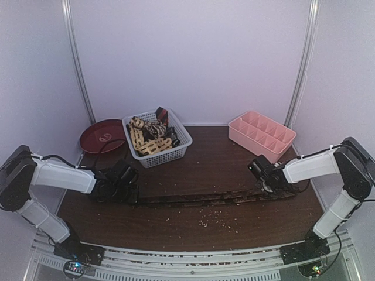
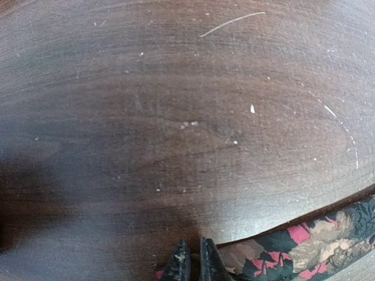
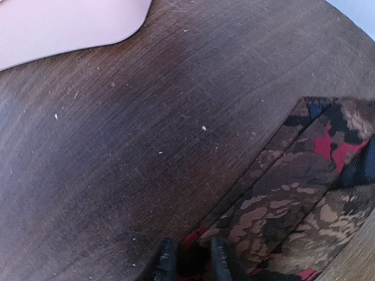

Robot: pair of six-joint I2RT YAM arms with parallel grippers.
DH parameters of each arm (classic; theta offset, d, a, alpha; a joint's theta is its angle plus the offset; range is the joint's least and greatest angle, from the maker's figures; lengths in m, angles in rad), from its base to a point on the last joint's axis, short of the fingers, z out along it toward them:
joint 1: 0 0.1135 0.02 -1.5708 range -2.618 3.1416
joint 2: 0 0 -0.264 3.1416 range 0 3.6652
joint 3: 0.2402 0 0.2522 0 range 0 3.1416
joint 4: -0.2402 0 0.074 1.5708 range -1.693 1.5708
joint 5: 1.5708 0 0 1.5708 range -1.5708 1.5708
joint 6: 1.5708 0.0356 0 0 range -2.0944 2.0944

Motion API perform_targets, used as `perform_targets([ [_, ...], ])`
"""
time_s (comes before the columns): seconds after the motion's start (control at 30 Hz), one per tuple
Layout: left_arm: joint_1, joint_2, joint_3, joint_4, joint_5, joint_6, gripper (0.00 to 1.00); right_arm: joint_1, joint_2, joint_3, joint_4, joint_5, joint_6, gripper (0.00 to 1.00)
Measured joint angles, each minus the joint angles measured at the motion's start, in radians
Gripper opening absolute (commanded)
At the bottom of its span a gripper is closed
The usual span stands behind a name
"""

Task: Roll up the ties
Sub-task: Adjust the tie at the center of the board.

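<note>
A long dark patterned tie (image 1: 205,199) lies stretched flat across the table from left to right. My left gripper (image 1: 126,187) sits low at its left end. In the left wrist view the left gripper (image 2: 192,263) is pinched on the tie (image 2: 304,246), whose black, red and tan fabric shows to the right of the fingers. My right gripper (image 1: 268,182) sits at the right end. In the right wrist view the right gripper (image 3: 188,260) has the brown, red-flecked tie (image 3: 293,199) between its fingers. Several more ties (image 1: 151,133) are heaped in the basket.
A white lattice basket (image 1: 176,151) stands at the back left of centre, with a dark red plate (image 1: 101,136) to its left. A pink divided tray (image 1: 262,134) stands at the back right and shows in the right wrist view (image 3: 64,26). Pale crumbs (image 1: 217,218) dot the table front.
</note>
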Motion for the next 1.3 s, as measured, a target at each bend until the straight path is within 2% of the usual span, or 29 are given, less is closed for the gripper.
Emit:
perform_targets([
  [0.1,0.000,0.000,0.000,-0.001,-0.007,-0.002,0.11,0.000,-0.001,-0.003,-0.003,0.009,0.007,0.00],
  [0.6,0.000,0.000,0.000,-0.002,-0.023,-0.008,0.12,0.000,-0.140,-0.021,-0.077,-0.001,0.011,0.00],
  [0.77,0.000,0.000,0.000,-0.002,-0.029,-0.011,0.12,0.000,-0.128,-0.070,-0.060,-0.003,0.010,0.00],
  [0.87,0.000,0.000,0.000,-0.013,-0.037,-0.011,0.13,-0.009,-0.092,-0.075,-0.056,0.000,-0.002,0.07],
  [1.07,0.000,-0.045,0.015,-0.071,-0.039,-0.014,0.17,-0.017,-0.100,-0.056,-0.073,0.015,-0.036,0.32],
  [1.17,0.000,-0.106,0.039,-0.090,-0.048,-0.011,0.22,-0.004,-0.161,-0.056,-0.072,0.006,-0.082,0.37],
  [1.3,0.000,-0.171,0.062,-0.095,-0.037,0.001,0.27,0.034,-0.238,-0.055,-0.028,-0.039,-0.163,0.37],
])
